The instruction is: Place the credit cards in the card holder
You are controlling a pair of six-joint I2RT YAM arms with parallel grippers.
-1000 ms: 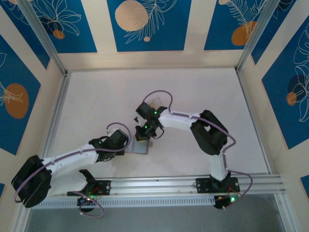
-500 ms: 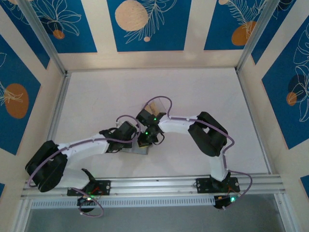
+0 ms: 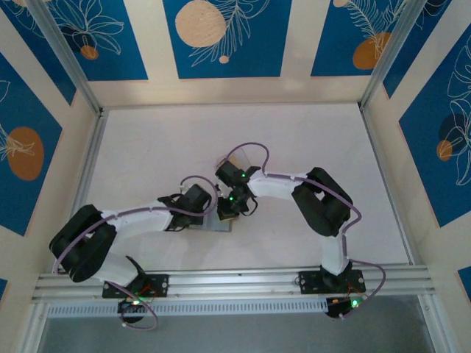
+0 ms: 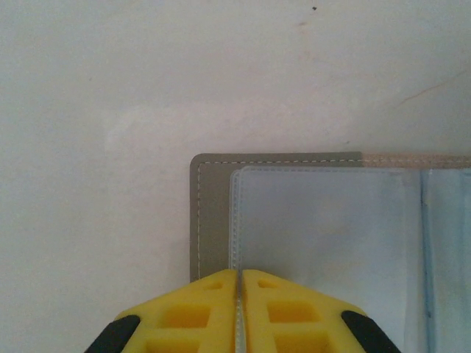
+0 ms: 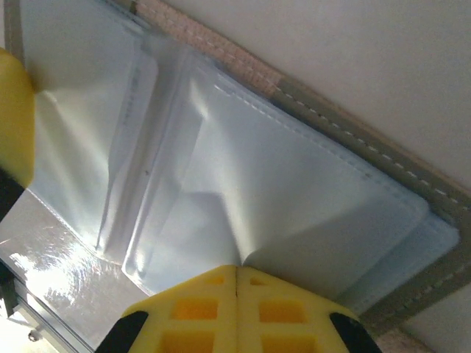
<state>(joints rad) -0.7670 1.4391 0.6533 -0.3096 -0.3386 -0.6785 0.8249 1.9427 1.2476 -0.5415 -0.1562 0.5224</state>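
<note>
Top external view: both arms reach in to the middle of the white table (image 3: 309, 140) and meet over the card holder (image 3: 215, 226).
Card holder: lies open and flat just below the frame centre. Its grey edge shows under the two wrists.
Left gripper (image 3: 209, 213): comes in from the lower left, over the holder's left part.
Right gripper (image 3: 227, 211): comes in from the right and sits just beside the left one.
Left wrist view: the holder's grey stitched corner sits at mid-frame, with a clear sleeve (image 4: 316, 235) over it running off to the right.
Left jaws: the yellow fingers are pressed together with only a thin slit between them, at the holder's near edge. Whether they pinch the sleeve cannot be told.
Right wrist view: the clear sleeves are spread across the frame, with the grey border along the upper right.
Right jaws: closed, with one sleeve leaf drawn up into the seam between the fingers.
Left edge of the right wrist view: a yellow pad (image 5: 13, 118) rests against the sleeves.
</note>
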